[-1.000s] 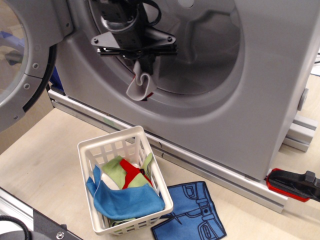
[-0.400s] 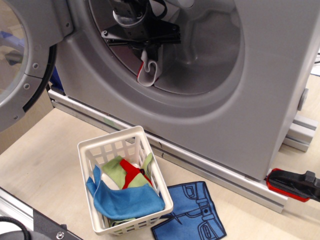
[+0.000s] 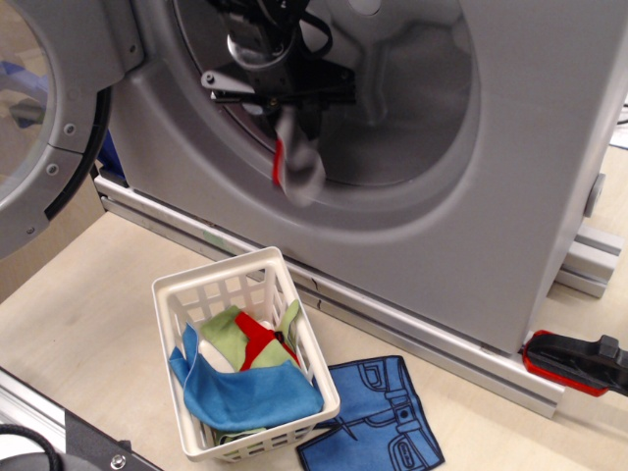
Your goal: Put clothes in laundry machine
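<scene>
We see the washer (image 3: 491, 186), a big grey plastic body with its wide round drum open and its round clear-windowed door (image 3: 39, 108) swung out to the left. At the drum's mouth hangs a blurred grey and red cloth (image 3: 297, 165). Below the washer, blue (image 3: 245, 394), green (image 3: 228, 337) and red (image 3: 260, 339) cloths lie heaped together. A blue jeans-printed cloth (image 3: 378, 417) lies flat on the bench, also below the washer.

Single view, raised, close in, angled down across counter (image 3: 88, 294). Washer (image 3: 510, 167) fills frame from 10 to 3 o'clock; basket (image 3: 182, 294) sits near at 7 o'clock.
</scene>
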{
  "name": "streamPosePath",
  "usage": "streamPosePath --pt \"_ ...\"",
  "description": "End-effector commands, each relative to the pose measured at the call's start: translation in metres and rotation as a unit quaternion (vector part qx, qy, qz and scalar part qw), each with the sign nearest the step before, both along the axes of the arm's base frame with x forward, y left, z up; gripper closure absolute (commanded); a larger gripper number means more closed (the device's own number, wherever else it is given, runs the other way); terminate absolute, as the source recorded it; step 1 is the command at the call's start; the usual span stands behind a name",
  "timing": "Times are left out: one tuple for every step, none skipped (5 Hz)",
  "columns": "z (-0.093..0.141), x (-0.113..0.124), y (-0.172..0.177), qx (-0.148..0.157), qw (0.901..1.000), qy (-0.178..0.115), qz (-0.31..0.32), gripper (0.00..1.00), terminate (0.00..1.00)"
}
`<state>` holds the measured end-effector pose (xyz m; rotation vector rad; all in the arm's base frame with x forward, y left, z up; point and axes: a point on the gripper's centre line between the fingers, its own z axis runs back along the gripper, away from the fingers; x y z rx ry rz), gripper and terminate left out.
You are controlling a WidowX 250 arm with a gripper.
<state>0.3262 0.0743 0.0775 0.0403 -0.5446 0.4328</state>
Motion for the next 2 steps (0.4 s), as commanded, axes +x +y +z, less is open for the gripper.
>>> streamPosePath --pt "0.044 -0.030 0.008 -0.002 0.9990 -0.038 -0.023 0.00 0.00" --pt "0.057 -0.044 0.006 -0.007 0.9990 -0.028 -0.033 0.00 1.00"
